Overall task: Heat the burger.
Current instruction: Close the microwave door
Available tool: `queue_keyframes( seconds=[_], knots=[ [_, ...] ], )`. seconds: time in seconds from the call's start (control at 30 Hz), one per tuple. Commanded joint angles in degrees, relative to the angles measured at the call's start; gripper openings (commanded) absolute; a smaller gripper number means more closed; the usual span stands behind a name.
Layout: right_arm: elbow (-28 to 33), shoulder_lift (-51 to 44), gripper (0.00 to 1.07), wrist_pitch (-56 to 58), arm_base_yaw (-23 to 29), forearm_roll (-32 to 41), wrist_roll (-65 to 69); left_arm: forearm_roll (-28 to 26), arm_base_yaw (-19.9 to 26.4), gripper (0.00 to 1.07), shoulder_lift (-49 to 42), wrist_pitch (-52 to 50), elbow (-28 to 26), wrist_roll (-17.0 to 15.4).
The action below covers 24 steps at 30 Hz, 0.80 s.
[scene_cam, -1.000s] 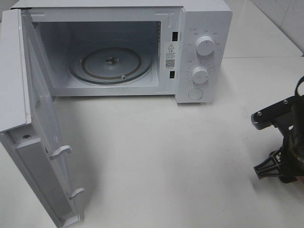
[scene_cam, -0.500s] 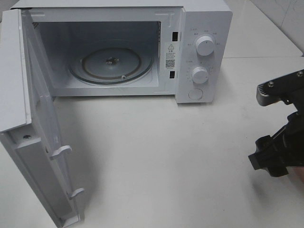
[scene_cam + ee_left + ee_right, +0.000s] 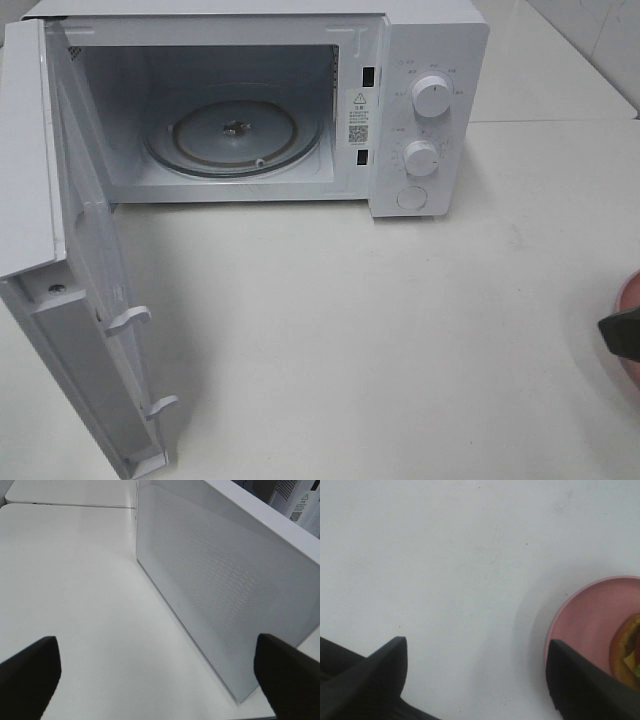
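Burger [image 3: 627, 652] cut off at frame edge on pink plate [image 3: 585, 625]; both pincers spread apart, empty.

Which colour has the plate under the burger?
Pink. The plate shows best in the right wrist view.

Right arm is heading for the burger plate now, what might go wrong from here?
The burger sits loose on the pink plate; tilting the plate may slide it off. The right tool is open above bare table, one finger over the rim, so closing here may miss. The microwave door juts out beside the entry path.
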Motion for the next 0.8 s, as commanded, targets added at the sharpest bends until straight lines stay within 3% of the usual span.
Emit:
queue_keyframes(
  seconds=[0.03, 0.33, 0.63, 0.8],
  knots=[
    [-2.4, -4.8, 0.76, 4.9, -0.3, 0.0, -1.0, -0.5, 0.1, 0.98, -0.9, -0.3, 0.1, -0.1],
    [-5.1, -13.2, 0.76, 13.7, -0.3, 2.0, -1.4, -0.5, 0.1, 0.98, -0.9, -0.3, 0.1, -0.1],
    [-5.1, -20.5, 0.76, 14.9, -1.2, 2.7, -1.4, -0.5, 0.1, 0.98, -0.9, -0.3, 0.1, -0.1],
    [-5.1, -25.1, 0.76, 16.6, -7.4, 3.0, -3.0, -0.5, 0.1, 0.98, -0.9, -0.3, 0.1, -0.1]
  ],
)
